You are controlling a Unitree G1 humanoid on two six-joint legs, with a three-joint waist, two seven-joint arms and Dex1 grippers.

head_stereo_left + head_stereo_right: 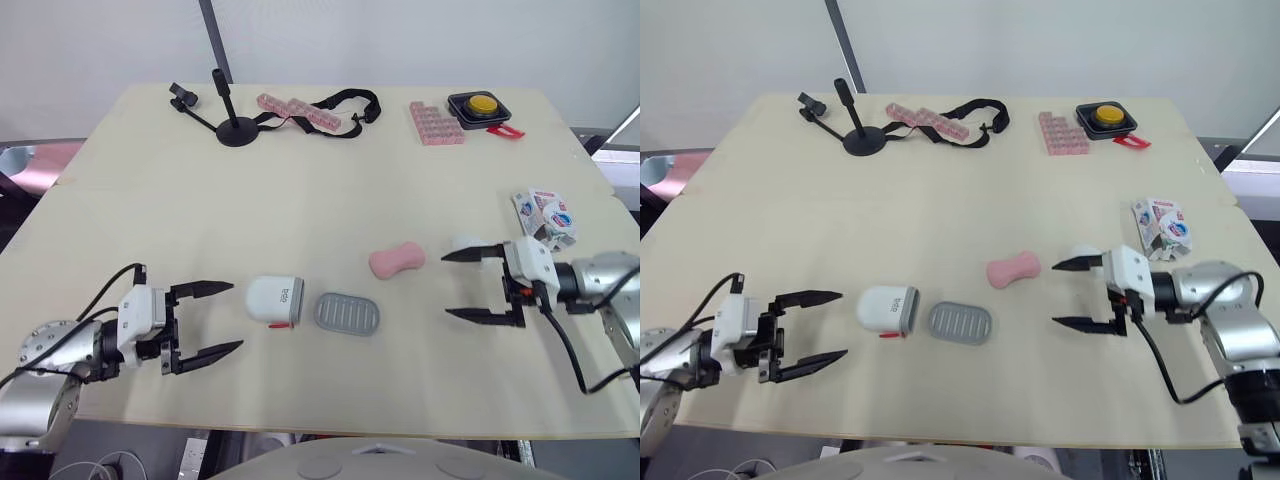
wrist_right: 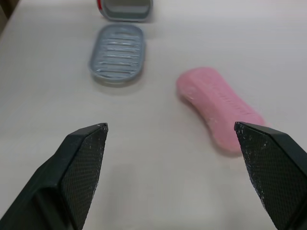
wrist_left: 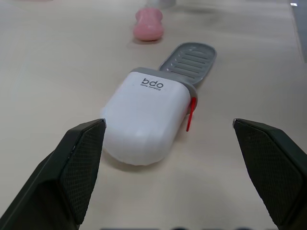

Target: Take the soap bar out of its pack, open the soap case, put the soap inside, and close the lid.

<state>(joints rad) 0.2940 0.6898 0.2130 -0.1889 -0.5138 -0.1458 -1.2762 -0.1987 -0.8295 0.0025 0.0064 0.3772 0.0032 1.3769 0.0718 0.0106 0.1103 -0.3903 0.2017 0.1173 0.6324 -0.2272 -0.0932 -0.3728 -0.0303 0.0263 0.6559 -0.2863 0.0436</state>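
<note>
The right gripper (image 1: 446, 286) has its fingers wide apart and the pink soap bar (image 1: 397, 260) lies on the tabletop (image 1: 300, 190) just ahead of one fingertip, so I would first centre both fingers on its narrow waist, while the left gripper (image 1: 237, 316), fingers also apart, faces the white case cover (image 1: 274, 299).

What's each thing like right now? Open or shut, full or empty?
soap bar: out of its pack, lying bare.
soap pack: crumpled, looks opened.
white case: open, lying on its side.
grey tray: out of the case, lying flat, empty.
left gripper: open, holding nothing.
right gripper: open, holding nothing.
</note>
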